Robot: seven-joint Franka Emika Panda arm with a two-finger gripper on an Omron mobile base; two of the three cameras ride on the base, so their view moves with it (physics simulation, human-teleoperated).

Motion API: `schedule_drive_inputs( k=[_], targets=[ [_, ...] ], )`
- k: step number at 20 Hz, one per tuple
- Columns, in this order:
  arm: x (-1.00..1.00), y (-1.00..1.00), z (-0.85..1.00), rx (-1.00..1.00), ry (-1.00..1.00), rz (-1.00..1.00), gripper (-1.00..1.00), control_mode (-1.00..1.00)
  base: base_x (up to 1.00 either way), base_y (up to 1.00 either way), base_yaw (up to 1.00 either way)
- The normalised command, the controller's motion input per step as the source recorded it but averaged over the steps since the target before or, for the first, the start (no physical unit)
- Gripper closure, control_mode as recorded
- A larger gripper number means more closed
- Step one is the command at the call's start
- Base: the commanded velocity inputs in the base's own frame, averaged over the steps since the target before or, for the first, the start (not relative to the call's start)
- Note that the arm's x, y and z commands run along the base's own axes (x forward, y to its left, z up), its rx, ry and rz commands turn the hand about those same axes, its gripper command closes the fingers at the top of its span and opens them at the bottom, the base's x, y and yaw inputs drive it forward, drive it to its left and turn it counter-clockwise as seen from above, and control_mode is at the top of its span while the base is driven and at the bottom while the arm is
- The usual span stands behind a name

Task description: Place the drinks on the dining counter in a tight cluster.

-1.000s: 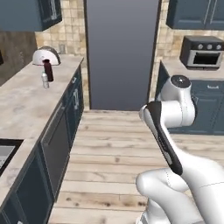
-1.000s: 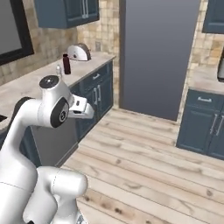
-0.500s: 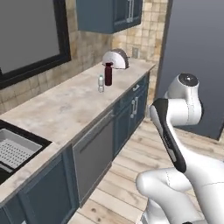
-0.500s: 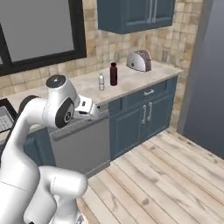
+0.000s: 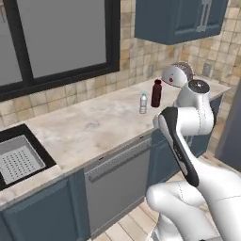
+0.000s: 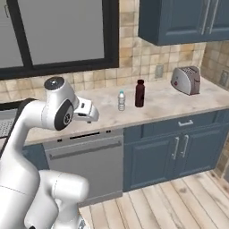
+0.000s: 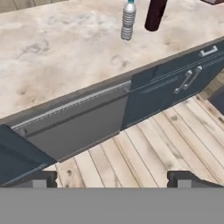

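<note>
- Standing upright on the window-side marble counter: small water bottle just beside taller dark-red bottle, apart.
- Toaster farther right.
- Gripper well apart above floor; fingertips spread wide, seemingly empty.

Clear ribbed plastic water bottle, glossy dark-red bottle, matt marble counter, wood-plank floor

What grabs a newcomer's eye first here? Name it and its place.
The white arm looms in the foreground, folded before the counter. Behind it, a water bottle and a dark-red bottle stand side by side on the counter under the window, with a toaster further right.
</note>
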Motion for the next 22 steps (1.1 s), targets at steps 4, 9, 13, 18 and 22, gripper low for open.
schedule_drive_inputs(
  k=[4, 9, 13, 18, 22],
  targets=[
    [0.00, 0.00, 0.00, 0.00, 0.00, 0.00, -1.00, 1.00, 0.96, -1.00, 0.22],
    [0.00, 0.00, 0.00, 0.00, 0.00, 0.00, -1.00, 1.00, 0.61, -1.00, 0.07],
    [0.00, 0.00, 0.00, 0.00, 0.00, 0.00, -1.00, 1.00, 0.63, -0.89, 0.15],
    [0.00, 0.00, 0.00, 0.00, 0.00, 0.00, -1.00, 1.00, 0.74, -0.60, 0.31],
    [0.00, 0.00, 0.00, 0.00, 0.00, 0.00, -1.00, 1.00, 0.28, -0.09, 0.23]
  ],
)
